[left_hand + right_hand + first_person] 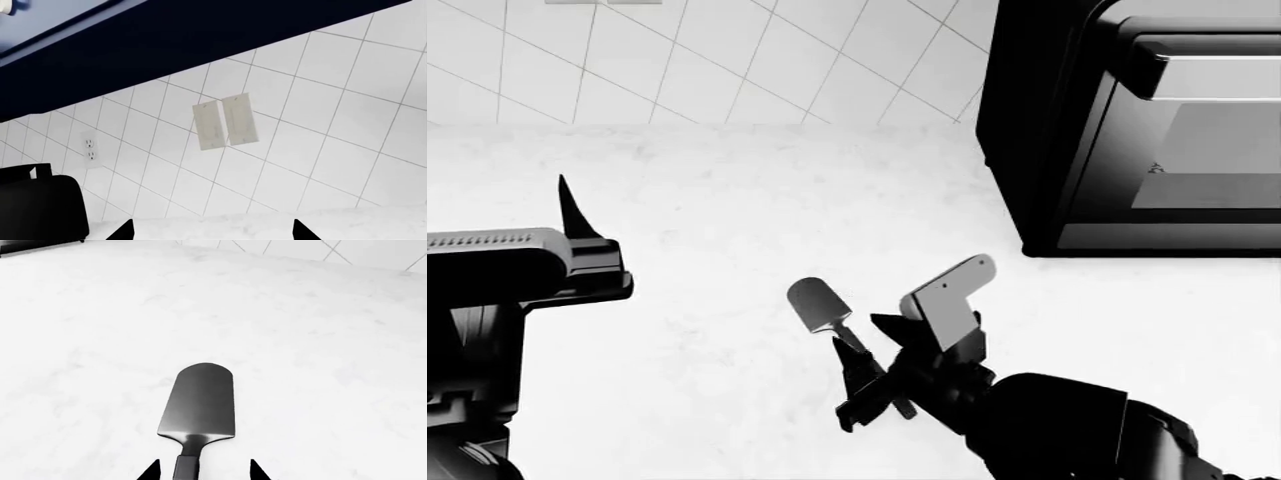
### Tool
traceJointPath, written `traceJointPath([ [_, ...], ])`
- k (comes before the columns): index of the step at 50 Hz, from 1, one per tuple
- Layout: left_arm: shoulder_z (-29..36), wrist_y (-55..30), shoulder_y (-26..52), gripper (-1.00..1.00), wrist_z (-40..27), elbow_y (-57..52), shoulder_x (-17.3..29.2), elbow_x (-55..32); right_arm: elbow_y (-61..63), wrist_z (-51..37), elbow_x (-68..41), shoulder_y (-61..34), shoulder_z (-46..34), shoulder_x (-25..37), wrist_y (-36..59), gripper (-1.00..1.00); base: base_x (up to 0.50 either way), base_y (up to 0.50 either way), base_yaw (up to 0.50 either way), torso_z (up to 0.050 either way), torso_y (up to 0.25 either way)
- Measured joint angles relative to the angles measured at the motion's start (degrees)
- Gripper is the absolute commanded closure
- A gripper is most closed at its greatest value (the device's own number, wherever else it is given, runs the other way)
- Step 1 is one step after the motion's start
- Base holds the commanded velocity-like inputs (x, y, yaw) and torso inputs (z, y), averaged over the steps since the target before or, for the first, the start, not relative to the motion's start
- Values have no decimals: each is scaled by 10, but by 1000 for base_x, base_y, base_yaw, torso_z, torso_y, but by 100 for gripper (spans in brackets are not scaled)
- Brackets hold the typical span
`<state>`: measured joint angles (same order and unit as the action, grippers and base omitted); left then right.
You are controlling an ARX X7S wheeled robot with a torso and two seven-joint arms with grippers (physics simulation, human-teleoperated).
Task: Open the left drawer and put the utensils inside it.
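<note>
Spatula (821, 305): black, broad flat head over the white marble tabletop (721, 220), slim handle between the right claw's (868, 375) open fingers. Left claw (213, 231): tips spread apart, holding nothing, facing the tiled wall with its light switches (225, 122) and outlet (90, 149). Black oven (1148, 130) at right. No legible writing.

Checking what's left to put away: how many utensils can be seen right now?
1. The spatula is on the counter, its handle between the right gripper's fingers. No fork shows; it may be out of view.
</note>
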<state>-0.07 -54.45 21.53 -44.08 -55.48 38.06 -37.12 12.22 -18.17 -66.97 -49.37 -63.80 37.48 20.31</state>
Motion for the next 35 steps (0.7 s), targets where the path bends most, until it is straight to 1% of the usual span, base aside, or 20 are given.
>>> traceJointPath([
  [15,1,1,1,-100,-5,-1,3,-6,-7,35,10,0,6,3,6,100,-1,0,0,0,0],
  [27,4,2,4,-100,-10,1,5,-9,9,12,-15,-10,3,9,26,100,0,0,0,0,0],
  [35,3,0,8,-100,-14,-2,7,-15,48,-19,-55,-36,-1,23,53,100,0,0,0,0,0],
])
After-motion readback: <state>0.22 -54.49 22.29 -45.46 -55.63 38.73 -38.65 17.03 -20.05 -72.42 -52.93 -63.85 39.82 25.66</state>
